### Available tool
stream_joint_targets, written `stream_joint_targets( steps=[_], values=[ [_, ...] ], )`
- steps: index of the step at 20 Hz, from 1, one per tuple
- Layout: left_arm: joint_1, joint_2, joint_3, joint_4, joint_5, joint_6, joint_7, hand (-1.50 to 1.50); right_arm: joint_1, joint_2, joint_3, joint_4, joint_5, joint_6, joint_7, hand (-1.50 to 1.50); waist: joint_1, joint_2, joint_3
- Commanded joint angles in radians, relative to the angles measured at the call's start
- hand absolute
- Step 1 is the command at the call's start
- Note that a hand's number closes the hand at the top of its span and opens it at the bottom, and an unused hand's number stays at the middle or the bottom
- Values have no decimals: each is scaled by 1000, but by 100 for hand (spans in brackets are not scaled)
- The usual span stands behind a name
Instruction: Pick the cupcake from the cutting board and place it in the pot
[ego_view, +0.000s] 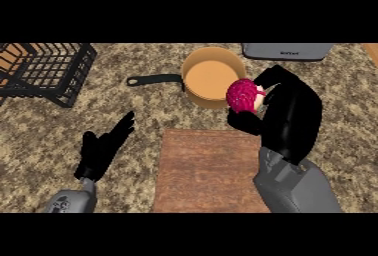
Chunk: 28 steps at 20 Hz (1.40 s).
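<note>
Head view. The right hand (284, 107), fingers curled around the pink-frosted cupcake (244, 95), holds it over the right rim of the tan round pot with a black handle (210, 77). The brown wooden cutting board (207, 170) lies below on the speckled tabletop (133, 115). The left hand (103, 147) rests left, fingers straight.

My right hand (284, 107) forward, fingers curled in a grasp; left hand (103, 147) flat, fingers straight.
</note>
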<state>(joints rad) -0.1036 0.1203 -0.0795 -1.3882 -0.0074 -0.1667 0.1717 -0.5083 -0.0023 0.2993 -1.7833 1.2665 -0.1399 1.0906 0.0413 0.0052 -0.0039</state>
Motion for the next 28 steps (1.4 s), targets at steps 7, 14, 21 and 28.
stream_joint_targets(
  steps=[7, 14, 21, 28],
  values=[
    [-34, -13, 7, 6, 7, 3, 19, 0, -430, -3, -212, 565, -116, 186, 45, 150, 6, 11, 2],
    [19, -18, -24, 3, -26, 5, -31, 0, -597, -24, -250, 889, -57, 358, 74, 150, 18, 9, 2],
    [-38, 13, 12, 38, -1, -27, -30, 0, -652, 2, -440, 1123, -256, 354, 181, -150, 33, 17, 2],
    [-44, -20, -2, 40, -3, -14, -20, 0, -772, 2, -511, 1236, -251, 35, -4, -150, 40, 28, 3]
  ],
)
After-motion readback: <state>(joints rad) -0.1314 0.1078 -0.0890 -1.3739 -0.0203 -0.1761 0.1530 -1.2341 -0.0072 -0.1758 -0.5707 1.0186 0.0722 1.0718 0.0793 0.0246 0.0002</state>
